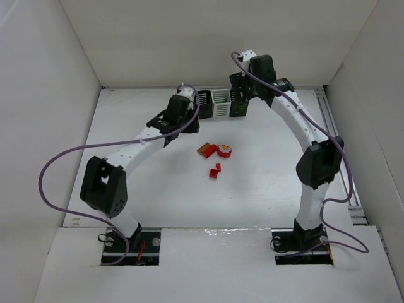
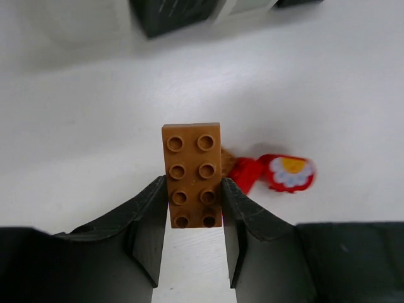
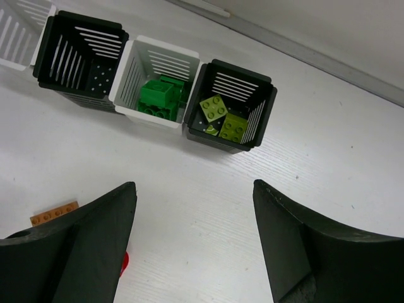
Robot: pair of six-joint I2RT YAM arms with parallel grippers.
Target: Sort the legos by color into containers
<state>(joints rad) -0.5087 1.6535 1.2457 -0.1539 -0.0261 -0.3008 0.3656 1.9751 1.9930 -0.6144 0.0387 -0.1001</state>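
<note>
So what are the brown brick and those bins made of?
The brown brick looks like hard moulded plastic: crisp studs and smooth, faintly shiny faces. The white bin and black bin look like thin rigid plastic too, with neat moulded slats and a dull sheen.

Pinches an orange-brown lego (image 2: 192,170) by its near end between the fingers of the left claw (image 2: 194,211), studs facing the lens. Just beyond, on the white bench (image 2: 88,126): a red lego (image 2: 243,173) beside a red flower-faced piece (image 2: 290,173). Blurred at top edge: a black container (image 2: 173,12).
</note>
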